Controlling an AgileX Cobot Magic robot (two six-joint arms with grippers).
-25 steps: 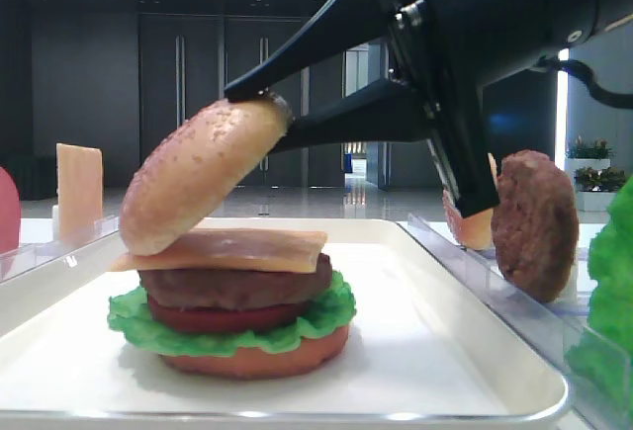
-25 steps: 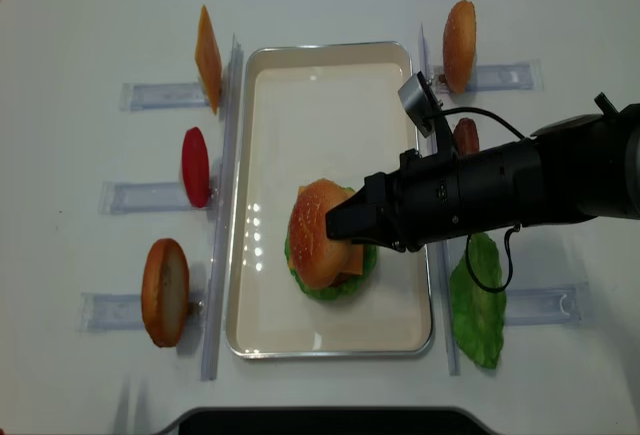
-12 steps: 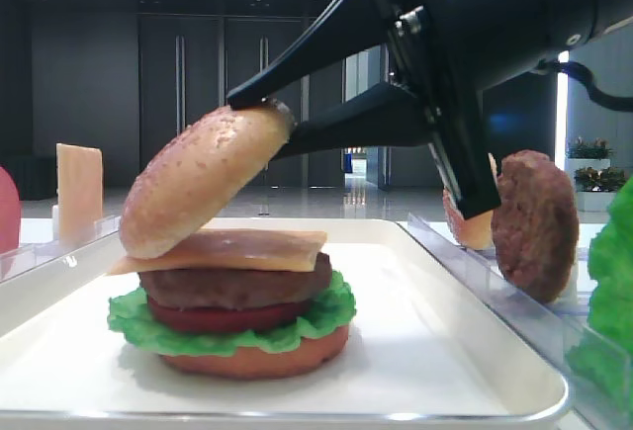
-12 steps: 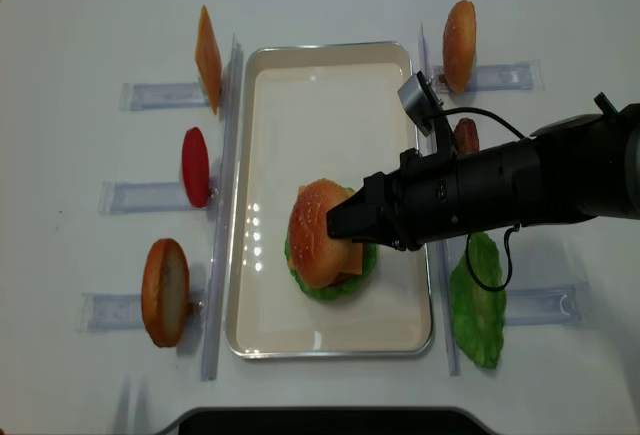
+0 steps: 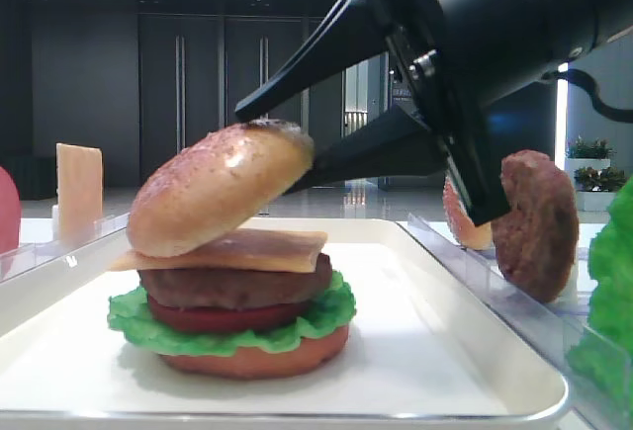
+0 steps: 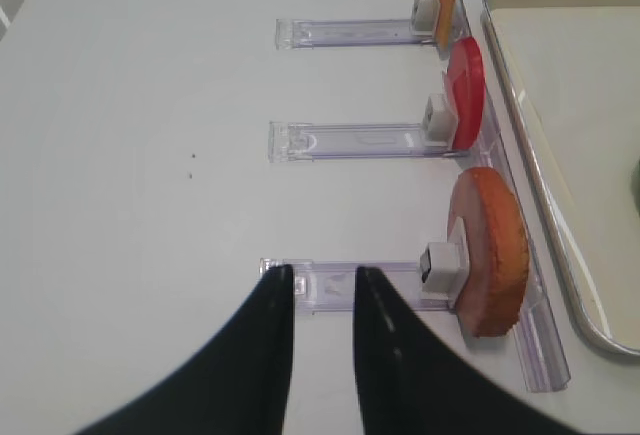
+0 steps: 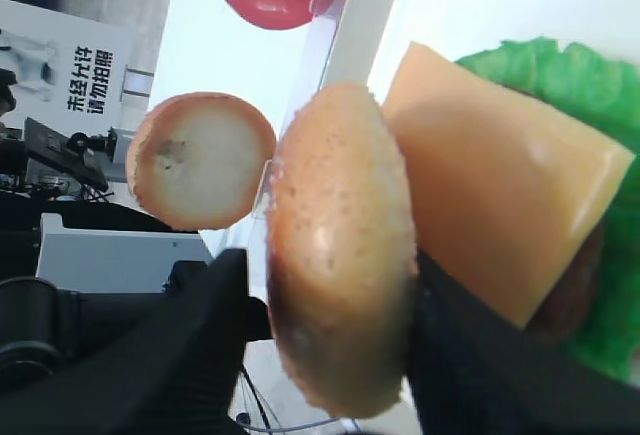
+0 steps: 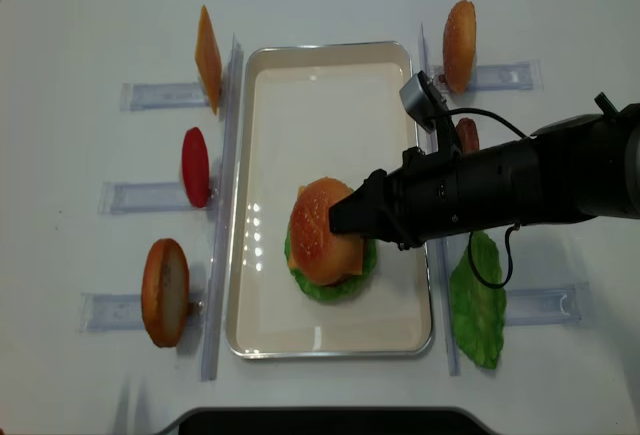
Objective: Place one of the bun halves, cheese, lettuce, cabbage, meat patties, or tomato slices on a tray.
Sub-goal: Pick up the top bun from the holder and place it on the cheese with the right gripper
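Observation:
A white tray [image 8: 320, 95] holds a stacked burger: bottom bun [image 5: 257, 359], lettuce [image 5: 326, 316], tomato slice [image 5: 218, 318], meat patty [image 5: 237, 287] and cheese [image 5: 257, 249]. A domed bun half [image 5: 218, 188] lies tilted on the cheese, its left edge down. My right gripper [image 5: 269, 141] reaches in from the right with its fingers either side of the bun's raised edge. In the right wrist view one finger [image 7: 225, 295] stands a little off the bun [image 7: 340, 255]. My left gripper [image 6: 322, 273] hovers slightly open and empty in front of the clear racks left of the tray.
Clear racks flank the tray. The left ones hold a cheese slice [image 8: 208, 58], a tomato slice [image 8: 195, 167] and a bun half [image 8: 165, 292]. On the right stand a bun [image 8: 460, 32], a patty [image 8: 466, 135] and a lettuce leaf [image 8: 478, 300].
My right gripper's jaws have spread apart. The bun half has sunk a little but still lies tilted on the cheese. The left arm has not moved.

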